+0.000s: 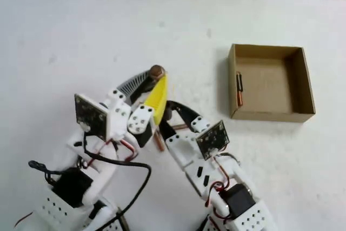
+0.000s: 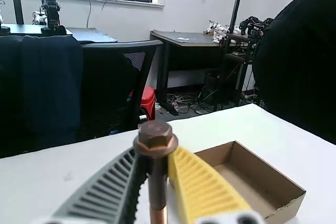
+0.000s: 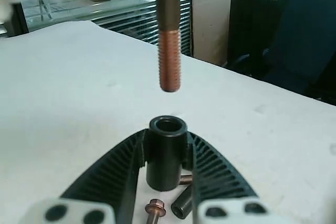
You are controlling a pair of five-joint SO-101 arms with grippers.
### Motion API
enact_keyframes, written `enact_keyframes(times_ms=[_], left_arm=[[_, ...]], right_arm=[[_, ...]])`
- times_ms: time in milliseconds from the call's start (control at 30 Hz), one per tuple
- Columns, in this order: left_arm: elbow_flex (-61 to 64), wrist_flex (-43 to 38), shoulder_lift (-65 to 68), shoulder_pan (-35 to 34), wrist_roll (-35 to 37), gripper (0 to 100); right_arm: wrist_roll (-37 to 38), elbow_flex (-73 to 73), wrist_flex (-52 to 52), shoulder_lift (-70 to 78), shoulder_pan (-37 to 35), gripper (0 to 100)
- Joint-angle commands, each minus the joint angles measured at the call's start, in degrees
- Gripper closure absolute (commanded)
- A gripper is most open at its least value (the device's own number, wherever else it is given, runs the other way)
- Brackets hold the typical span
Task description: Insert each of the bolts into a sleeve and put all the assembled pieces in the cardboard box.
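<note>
Left gripper [image 1: 152, 82]: clamped on the bolt [image 2: 155, 139] just under its hex head, with the grey finger [image 2: 105, 192] on one side and the yellow finger [image 2: 205, 195] on the other.
Bolt: held off the table [image 1: 162, 25], long axis upright, head at the top and threaded copper tip pointing down.
Key relation: the bolt's tip hangs straight above the sleeve's open bore, near it but apart. Both axes look parallel and vertical. In the right wrist view they line up side to side; offset along that view's line of sight cannot be judged.
Right gripper [image 3: 167, 139]: closed around the black sleeve [image 3: 167, 166], which stands upright, mouth upward, between the black fingers.
Nearer arm: the left arm carries the moving part, so insertion probably calls for a straight descent while the right arm keeps the sleeve steady.
Beneath the sleeve: a loose bolt [image 3: 154, 209] and a spare sleeve [image 3: 181, 205] lie on the table.
Cardboard box [image 1: 270, 115]: well to the right of both arms, with one assembled piece [image 1: 239, 88] lying against its left wall.
</note>
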Motion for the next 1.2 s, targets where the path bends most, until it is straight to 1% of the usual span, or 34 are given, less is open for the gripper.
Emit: enact_keyframes(times_ms=[0,100,200,533,667,967,1167], left_arm=[[-0.62,-2.02,-1.1,-0.22,0.62,97],[0.53,-2.02,-1.1,-0.22,1.14,97],[1.85,-2.02,-1.1,-0.22,3.6,97],[2.2,-1.85,-1.1,0.48,3.87,97],[1.76,1.58,-1.1,3.47,3.87,97],[2.2,2.2,-1.1,3.65,3.87,97],[2.11,4.92,-1.27,3.56,3.87,97]], right_arm=[[0.79,-0.53,-1.1,-0.66,-0.13,98.1],[0.79,-0.53,-1.1,-0.66,-0.13,98.1],[0.79,-0.53,-1.1,-0.66,-0.13,98.1],[0.79,-0.53,-1.1,-0.66,-0.04,98.1],[0.79,-0.53,-1.1,-0.66,-0.04,98.1],[0.79,-0.53,-1.01,-0.66,0.04,98.1],[0.79,-0.53,-1.01,-0.66,0.04,98.1]])
